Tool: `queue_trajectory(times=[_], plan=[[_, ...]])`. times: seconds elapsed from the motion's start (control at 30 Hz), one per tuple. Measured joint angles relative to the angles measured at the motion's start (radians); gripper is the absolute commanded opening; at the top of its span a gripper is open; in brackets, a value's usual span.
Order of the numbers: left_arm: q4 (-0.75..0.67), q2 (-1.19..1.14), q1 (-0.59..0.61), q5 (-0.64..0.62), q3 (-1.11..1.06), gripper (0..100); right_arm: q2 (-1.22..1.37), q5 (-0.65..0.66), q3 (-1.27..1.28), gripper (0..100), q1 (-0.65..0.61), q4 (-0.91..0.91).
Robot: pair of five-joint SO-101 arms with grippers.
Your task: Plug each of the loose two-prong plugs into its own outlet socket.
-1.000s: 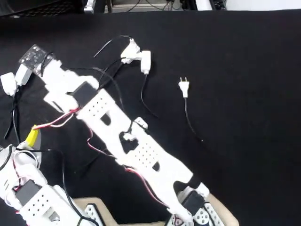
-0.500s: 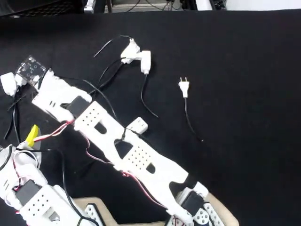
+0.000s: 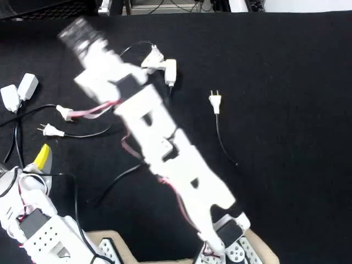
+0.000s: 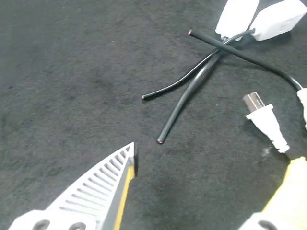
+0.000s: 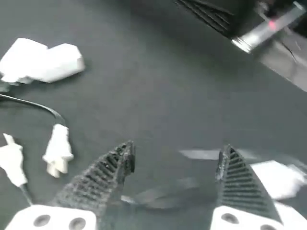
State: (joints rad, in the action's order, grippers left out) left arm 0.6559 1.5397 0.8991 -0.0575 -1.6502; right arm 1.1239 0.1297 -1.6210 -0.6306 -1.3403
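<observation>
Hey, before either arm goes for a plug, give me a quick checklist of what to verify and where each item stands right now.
1. Left gripper open, empty: ok.
2. Right gripper open, empty: ok.
3. Plug near left gripper lies free: ok.
4. Sockets facing that plug: cannot tell.
5. All plugs seated: not ok; lone plug lies loose too.

The right hand (image 3: 81, 34) swings up and away from the sockets (image 3: 27, 85), its jaws apart, uncovering two loose plugs (image 3: 50, 130) on the surface.
</observation>
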Motion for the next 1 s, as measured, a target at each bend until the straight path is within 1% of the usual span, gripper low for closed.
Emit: queue_trajectory(times=[0.1,0.2,0.33,0.43,0.53,0.6,0.67,0.87,0.93,1.0], plan=[[0.002,0.000,-0.029,0.063,0.018,46,-0.054,0.002,-0.002,27.3,0.094,-0.143],[0.048,0.000,-0.092,0.143,0.046,46,-0.080,0.002,-0.002,27.3,0.207,-0.262],[0.157,-0.002,-0.114,0.169,0.152,46,-0.087,0.002,-0.002,27.3,0.391,-0.373],[0.270,-0.040,-0.124,0.192,0.278,46,-0.087,0.002,0.000,27.3,0.532,-0.390],[0.384,-0.166,-0.153,0.293,0.446,46,-0.089,0.002,0.040,27.3,0.652,-0.390],[0.465,-0.292,-0.158,0.365,0.578,46,-0.089,0.002,0.083,27.3,0.717,-0.390],[0.552,-0.446,-0.158,0.404,0.726,46,-0.087,0.002,0.137,27.3,0.763,-0.390],[0.778,-0.870,-0.155,0.434,1.194,46,-0.038,0.002,0.361,27.3,0.876,-0.390],[0.824,-0.974,-0.155,0.436,1.327,46,-0.020,0.002,0.410,27.3,0.896,-0.390],[0.841,-1.066,-0.155,0.437,1.422,46,0.009,0.002,0.442,27.3,0.905,-0.390]])
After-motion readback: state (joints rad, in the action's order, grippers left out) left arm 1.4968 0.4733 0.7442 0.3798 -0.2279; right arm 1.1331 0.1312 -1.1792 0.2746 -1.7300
